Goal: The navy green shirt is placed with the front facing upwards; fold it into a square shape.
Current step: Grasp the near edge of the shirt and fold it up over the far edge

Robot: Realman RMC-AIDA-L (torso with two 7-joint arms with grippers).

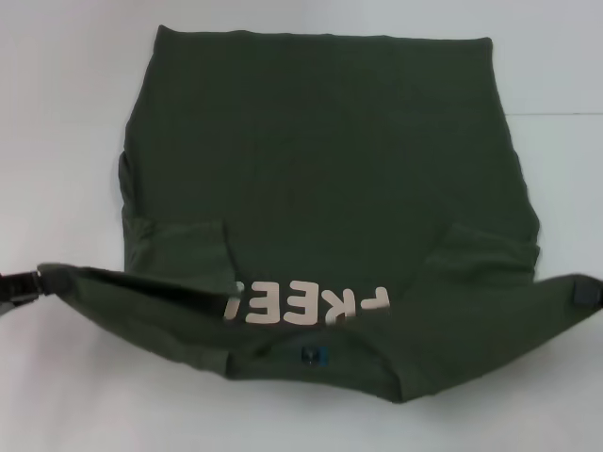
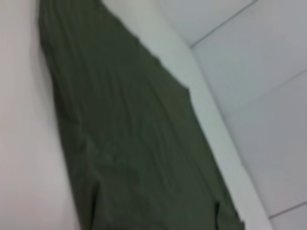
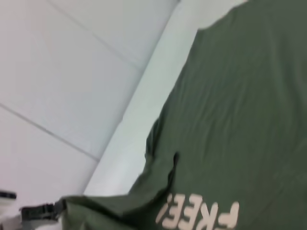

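The navy green shirt (image 1: 320, 160) lies on the white table (image 1: 66, 141), hem at the far side. Its collar end is nearest me, lifted and stretched taut between both grippers. My left gripper (image 1: 23, 285) is shut on the left shoulder corner. My right gripper (image 1: 588, 292) is shut on the right shoulder corner. The pale "FREE" lettering (image 1: 306, 306) shows just behind the raised band, and the blue neck label (image 1: 313, 356) shows on the band. Both sleeves are folded inward. The left wrist view shows the shirt body (image 2: 134, 143). The right wrist view shows the lettering (image 3: 199, 215) and the far left gripper (image 3: 41, 210).
The white table edge (image 2: 211, 124) runs beside the shirt, with light tiled floor (image 2: 259, 72) beyond it. The table surface (image 1: 66, 395) extends to the left, right and front of the shirt.
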